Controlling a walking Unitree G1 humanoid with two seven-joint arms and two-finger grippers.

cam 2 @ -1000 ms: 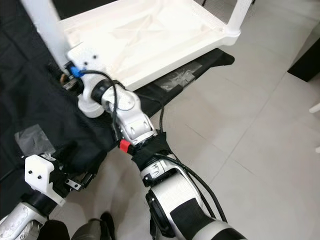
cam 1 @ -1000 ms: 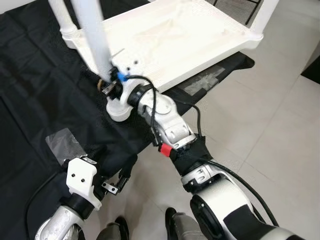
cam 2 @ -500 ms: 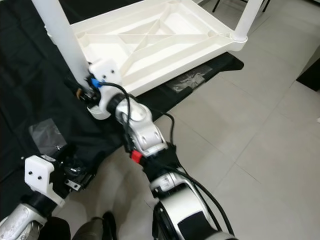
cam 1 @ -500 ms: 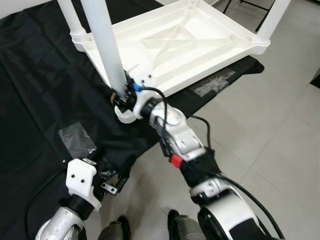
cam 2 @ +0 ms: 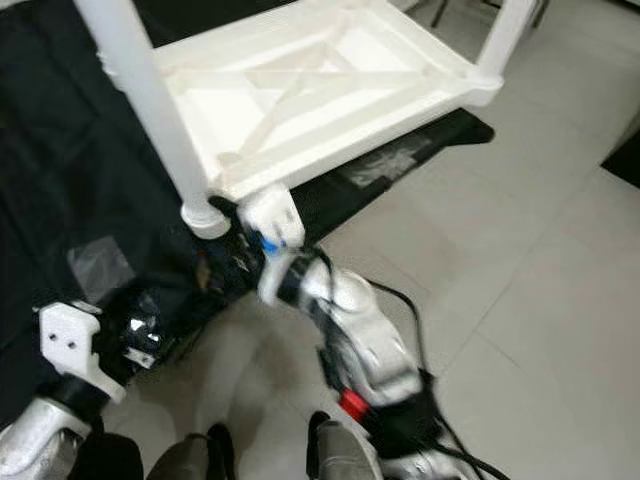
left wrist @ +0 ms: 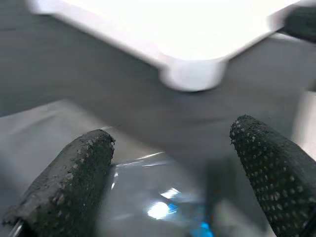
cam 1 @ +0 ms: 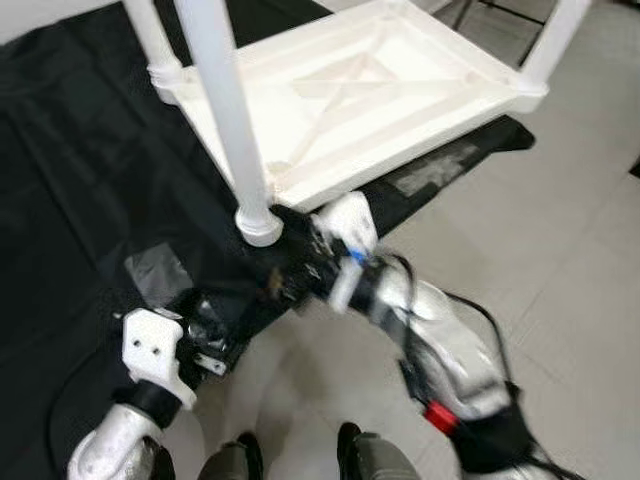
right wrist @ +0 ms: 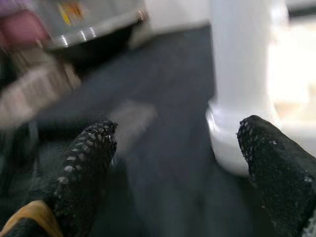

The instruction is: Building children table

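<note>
Your white table (cam 1: 370, 95) lies upside down on the black cloth (cam 1: 80, 170) spread over a work table, its ribbed underside facing up and its legs pointing toward you. The near leg (cam 1: 228, 110) stands in its socket (cam 1: 259, 228) at the table's near corner, close to the cloth's front edge. Your right gripper (cam 1: 290, 275) sits low just beside that socket, a little in front of it, apart from the leg; the picture is blurred there, but the right wrist view shows both fingers (right wrist: 84, 168) spread wide with nothing between them, and the foot of the leg (right wrist: 239, 64) just ahead. Your left gripper (cam 1: 205, 335) hovers over the cloth's front edge, near a grey tape patch (cam 1: 160, 270); the left wrist view shows its fingers (left wrist: 74, 173) parted and empty too, shiny tape under them and the table's corner beyond. A second tape patch (cam 1: 435, 170) holds the cloth down by the table's right side. Two more legs rise at the far-left corner (cam 1: 150, 35) and the far-right corner (cam 1: 555, 40). Your feet (cam 1: 235, 460) show at the bottom, on the floor.
</note>
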